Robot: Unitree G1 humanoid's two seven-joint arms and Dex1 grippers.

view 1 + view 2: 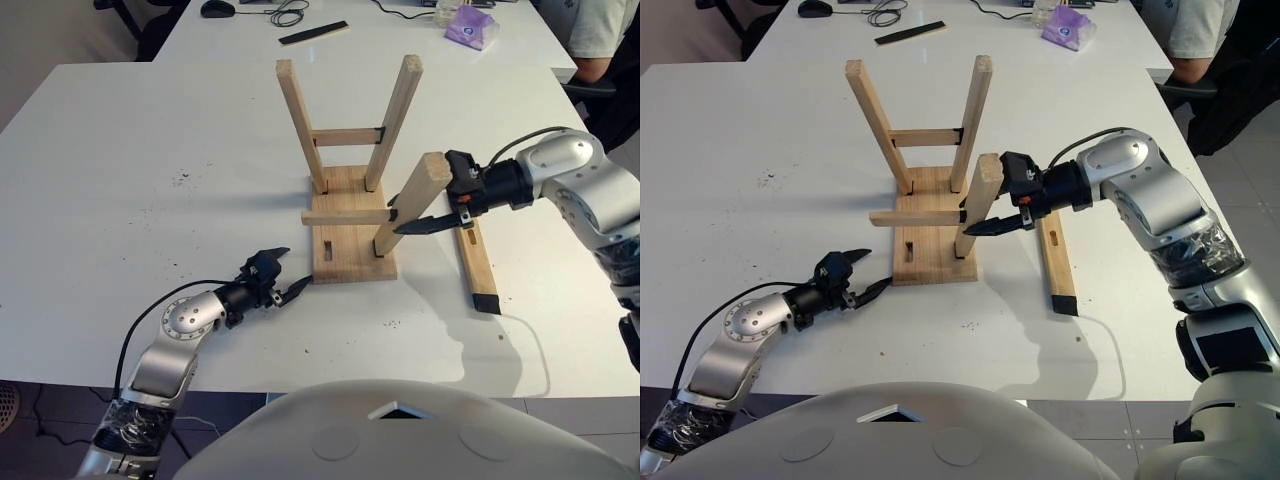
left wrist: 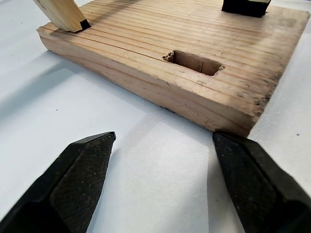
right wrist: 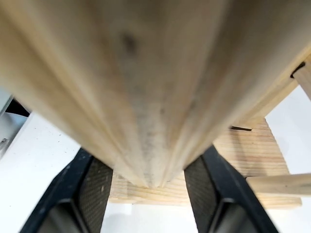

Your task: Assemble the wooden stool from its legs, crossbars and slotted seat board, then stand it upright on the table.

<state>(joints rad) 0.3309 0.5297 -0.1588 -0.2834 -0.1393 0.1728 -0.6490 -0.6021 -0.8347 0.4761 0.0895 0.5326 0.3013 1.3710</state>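
Observation:
The slotted seat board [image 1: 352, 262] lies flat on the white table. Two legs [image 1: 300, 120] stand in its far end, joined by a crossbar [image 1: 347, 136]. A third leg [image 1: 412, 200] leans in the near right slot, and my right gripper [image 1: 405, 215] is shut on it, one finger [image 3: 92, 189] on each side. A second crossbar [image 1: 345, 215] juts left from that leg. The fourth leg [image 1: 478, 262] lies loose on the table to the right. My left gripper [image 1: 292, 270] rests open on the table just short of the board's near left corner, beside an empty slot [image 2: 194, 62].
At the table's far edge lie a black strip [image 1: 313, 32], a computer mouse [image 1: 217, 9], cables and a purple packet [image 1: 470, 27]. The table's left half [image 1: 130, 180] is bare white surface. The front edge runs beneath my left arm.

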